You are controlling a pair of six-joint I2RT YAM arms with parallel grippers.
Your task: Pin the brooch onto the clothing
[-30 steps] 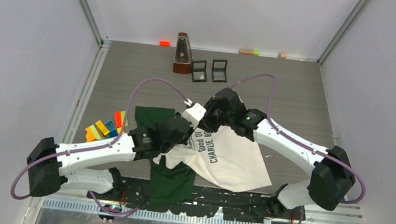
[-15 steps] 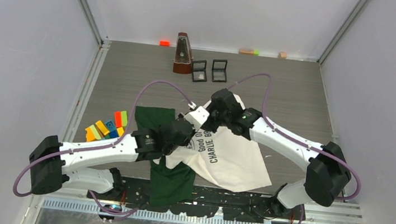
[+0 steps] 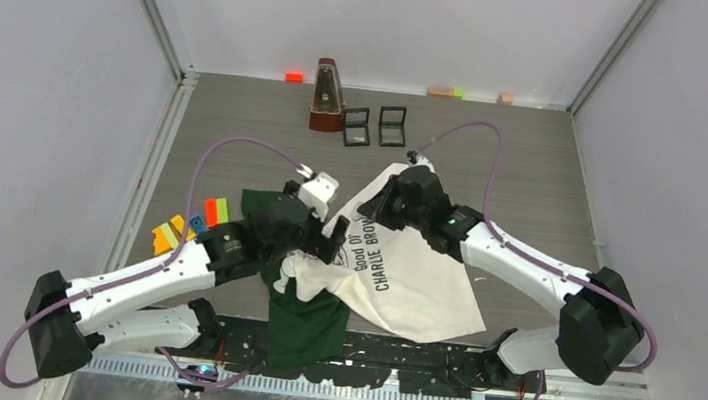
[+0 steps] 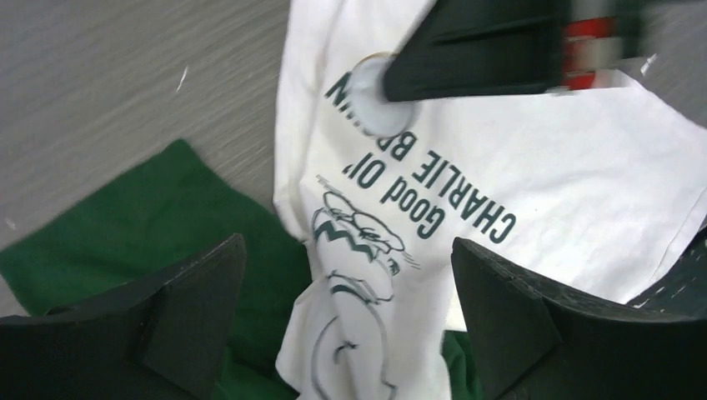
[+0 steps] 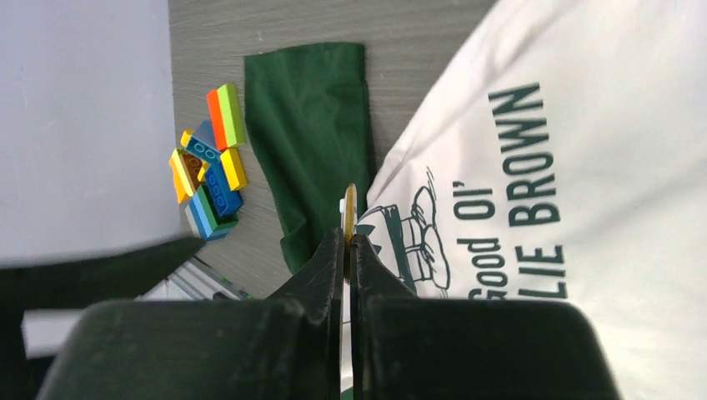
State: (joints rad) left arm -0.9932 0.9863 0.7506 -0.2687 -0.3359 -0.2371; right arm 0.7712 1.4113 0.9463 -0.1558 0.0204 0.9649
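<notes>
- While the left gripper (image 4: 346,250) hung over the shirt's cartoon face (image 4: 358,229) with its fingers spread wide and nothing between them, the right gripper (image 5: 348,242) pinched the brooch (image 5: 350,208), a thin round disc seen edge-on from that arm's own wrist camera.
- Seen from the left wrist camera, the brooch showed as a pale disc at the tip of the right gripper, over the lettering on the shirt. It did not touch the cloth.
- The T-shirt (image 3: 420,288) lay rumpled on the grey table (image 3: 536,160) between the two arms, white front up, its print reading "Good Ol' Charlie Brown".
- One dark green sleeve (image 3: 261,206) lay flat to the left of the white front, partly under the left arm. More green cloth (image 3: 303,325) hung at the table's near edge.
- A cluster of coloured toy bricks (image 3: 188,226) sat just left of the sleeve.
- A wooden metronome (image 3: 326,96) and two small black frames (image 3: 374,127) stood near the far edge, well apart from the shirt.
</notes>
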